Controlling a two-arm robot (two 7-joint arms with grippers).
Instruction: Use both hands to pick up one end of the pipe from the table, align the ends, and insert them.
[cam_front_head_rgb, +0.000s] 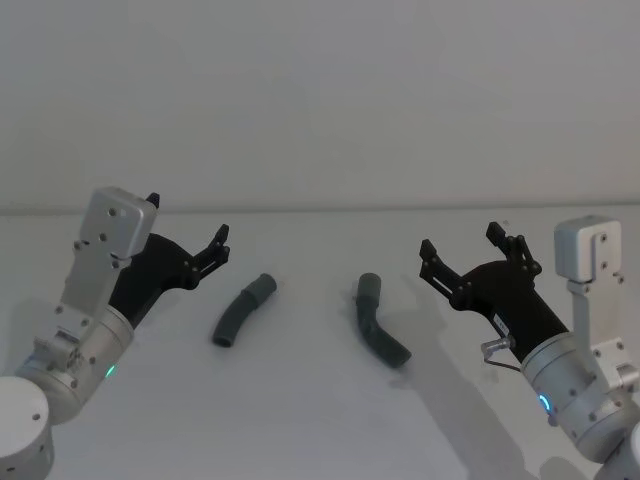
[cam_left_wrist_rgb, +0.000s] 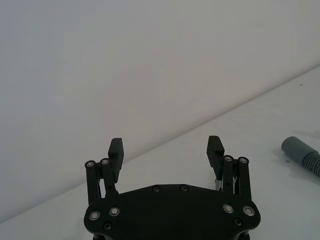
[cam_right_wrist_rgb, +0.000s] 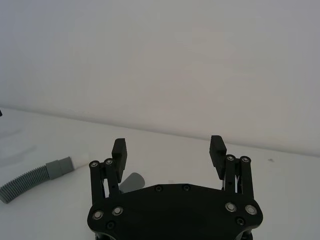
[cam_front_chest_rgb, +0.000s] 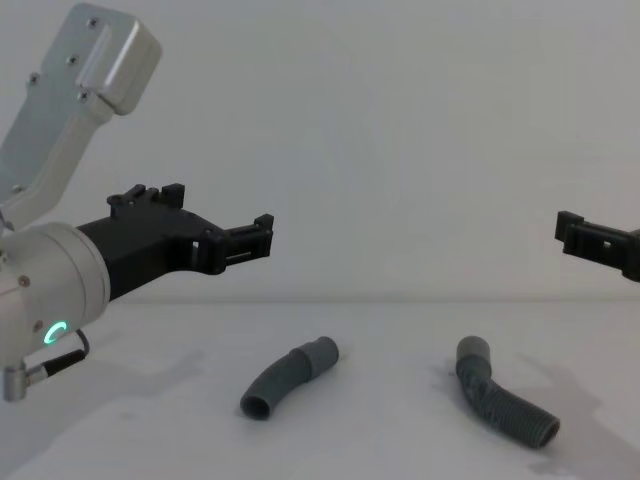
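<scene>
Approach stage. Note left gripper and right gripper released, jaws spread, hovering above table. Locate left hose piece and right hose piece lying apart between them, cuffs at far ends. Grasp each on ribbed section just behind cuff; leave cuffs exposed for alignment.

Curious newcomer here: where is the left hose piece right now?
In the head view, the left hose piece lies on the table, between the left gripper and the other hose piece, touching neither.
</scene>
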